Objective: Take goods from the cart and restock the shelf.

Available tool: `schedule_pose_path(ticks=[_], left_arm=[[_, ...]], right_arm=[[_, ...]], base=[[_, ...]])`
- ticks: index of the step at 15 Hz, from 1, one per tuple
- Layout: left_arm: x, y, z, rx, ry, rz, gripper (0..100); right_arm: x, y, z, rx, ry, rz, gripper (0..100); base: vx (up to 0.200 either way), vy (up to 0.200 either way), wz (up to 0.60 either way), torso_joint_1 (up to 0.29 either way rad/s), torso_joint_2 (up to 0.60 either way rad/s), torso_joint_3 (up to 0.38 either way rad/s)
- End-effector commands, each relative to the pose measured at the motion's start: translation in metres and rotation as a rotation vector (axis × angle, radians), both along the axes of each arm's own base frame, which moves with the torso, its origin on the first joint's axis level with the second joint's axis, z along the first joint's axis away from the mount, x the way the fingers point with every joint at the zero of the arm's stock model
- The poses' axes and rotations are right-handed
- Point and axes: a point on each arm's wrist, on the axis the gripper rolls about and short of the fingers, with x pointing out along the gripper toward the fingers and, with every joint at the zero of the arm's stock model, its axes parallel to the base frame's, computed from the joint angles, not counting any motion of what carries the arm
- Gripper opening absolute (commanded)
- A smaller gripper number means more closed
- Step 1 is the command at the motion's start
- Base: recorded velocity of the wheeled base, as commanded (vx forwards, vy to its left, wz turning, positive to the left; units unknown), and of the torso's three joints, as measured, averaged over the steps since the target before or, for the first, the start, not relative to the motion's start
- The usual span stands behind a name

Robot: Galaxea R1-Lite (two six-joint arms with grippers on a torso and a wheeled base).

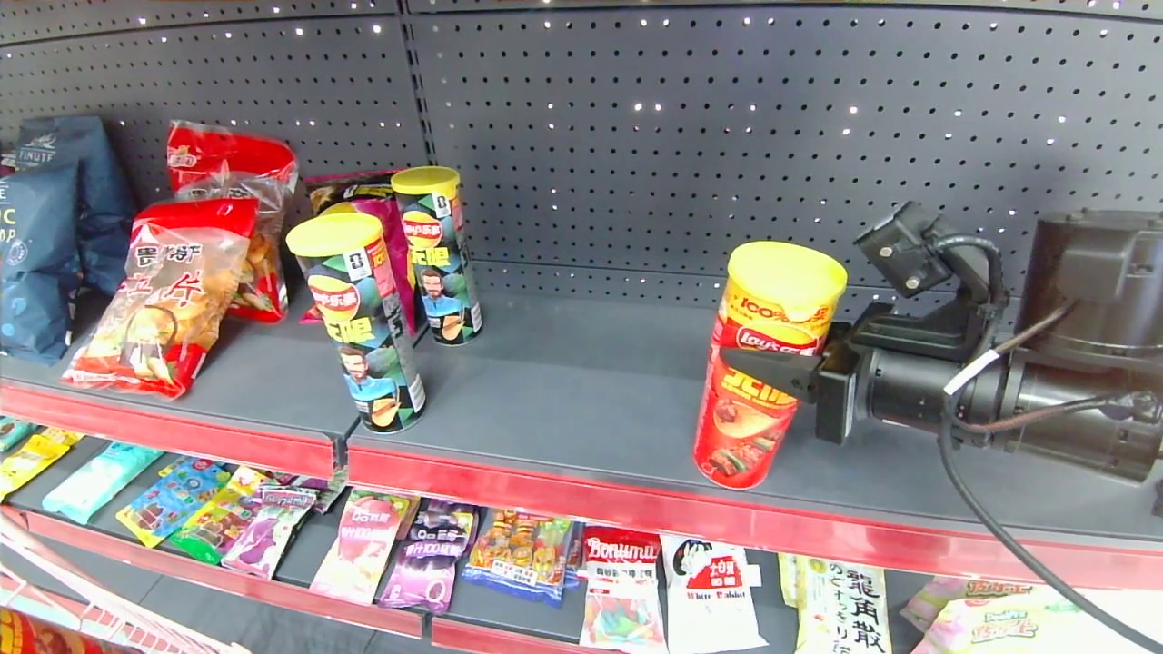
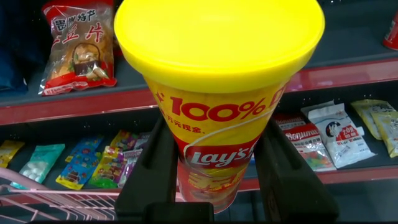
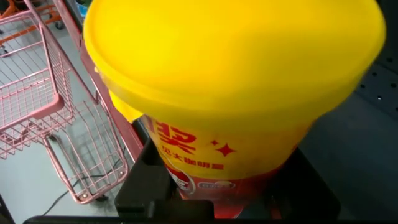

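Pinching the upright chip can sideways with our right end effector, we judge its base rests on the shelf, near the shelf's red lip.

I am holding a shiny can with a smooth plastic lid; the metal shelf is looking matt.

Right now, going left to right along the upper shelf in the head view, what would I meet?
blue bags → front red snack bag → near black can → far black can → red can → right gripper clamped on that can.
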Motion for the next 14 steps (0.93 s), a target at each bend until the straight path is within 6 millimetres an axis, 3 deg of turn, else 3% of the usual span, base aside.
schedule_pose_path(ticks=[1, 14], left_arm=[[0.0001, 0.0, 0.0004, -0.001, 0.0, 0.0, 0], [0.0008, -0.0002, -0.0012, 0.001, 0.006, -0.003, 0]], right_arm=[[-0.0055, -0.0023, -0.0018, -0.003, 0.004, 0.003, 0], [-0.0111, -0.0016, -0.0017, -0.002, 0.007, 0.013, 0]], base=[[0.0, 0.0, 0.0, 0.0, 0.0, 0.0], [0.0, 0.0, 0.0, 0.0, 0.0, 0.0]])
